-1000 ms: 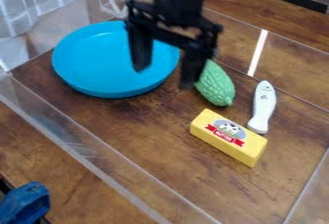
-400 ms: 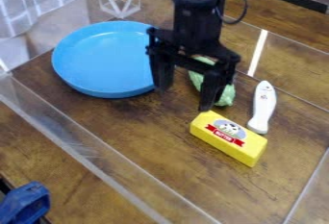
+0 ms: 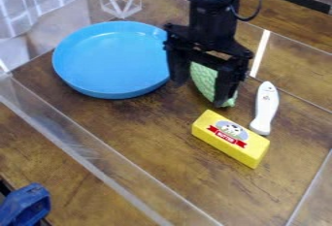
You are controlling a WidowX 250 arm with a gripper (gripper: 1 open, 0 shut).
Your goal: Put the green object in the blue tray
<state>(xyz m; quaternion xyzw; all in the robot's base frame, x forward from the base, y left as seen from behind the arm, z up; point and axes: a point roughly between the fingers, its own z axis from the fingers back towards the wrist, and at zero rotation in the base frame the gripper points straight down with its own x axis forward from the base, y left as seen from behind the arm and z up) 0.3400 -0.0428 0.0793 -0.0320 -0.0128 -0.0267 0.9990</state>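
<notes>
We see the gripper (image 3: 207,77) pointing down over the green object (image 3: 211,80), jaws spread wide with one dark finger (image 3: 177,70) on its left and the other on its right; the vegetable sits between them on the wooden table (image 3: 116,143), and we cannot tell whether either finger touches it. Much of the green object is covered by the claw's frame, only a bumpy middle strip and its lower end show. It lies just right of the blue tray (image 3: 104,60), apart from it or nearly at its rim; the left finger hides that gap. The tray's right edge is partly covered by the arm. The arm's upper part is cut off by the top of the frame. A yellow block (image 3: 231,138) with a cartoon face lies near, in front of the claw, and a white object (image 3: 263,107) lies just right of it, shape hard to make out. A blue thing (image 3: 22,207) in the bottom left corner is cut off and blurred. A clear panel (image 3: 65,123) edges the table's near side.
</notes>
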